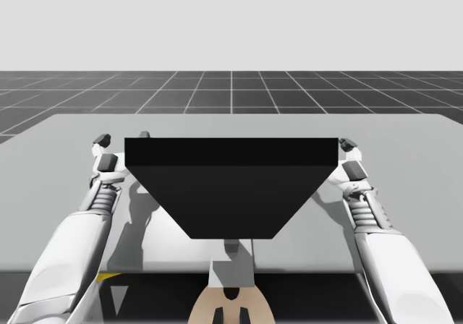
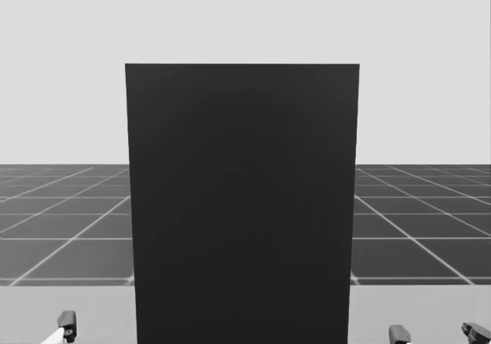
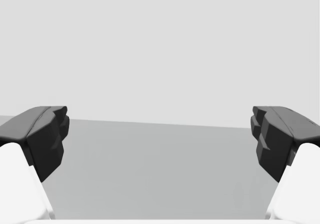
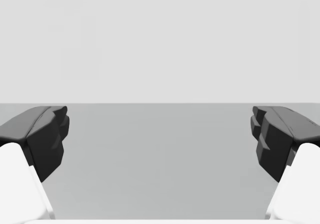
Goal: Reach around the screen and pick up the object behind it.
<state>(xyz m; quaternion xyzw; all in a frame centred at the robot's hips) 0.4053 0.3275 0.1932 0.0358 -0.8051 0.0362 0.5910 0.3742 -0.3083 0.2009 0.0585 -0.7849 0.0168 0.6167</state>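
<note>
**Screen.** The screen [image 1: 231,186] is a flat black panel standing upright on the grey table [image 1: 412,194], midway between the two arms. In the head view it rises as a tall rectangle and covers the centre of the scene. Its visible face is uniform matte black.

**Object.** The object to pick up is hidden by the screen in both the high view and the head view. Its position on the table cannot be told.

**Left gripper.** The left gripper [image 3: 160,134] has its dark fingers [image 3: 45,139] spread wide apart, with nothing between them. Bare table surface lies ahead of it. In the high view the left arm [image 1: 72,244] extends forward along the screen's left side, and the fingertips sit just beside the screen's far left corner.

**Right gripper.** The right gripper [image 4: 160,131] is also spread wide, with nothing held, and bare table lies ahead of it. The right arm [image 1: 394,252] extends forward along the screen's right side, with its fingertips just beside the far right corner.

**Surroundings.** A dark gridded floor [image 1: 231,92] lies beyond the table's far edge.
</note>
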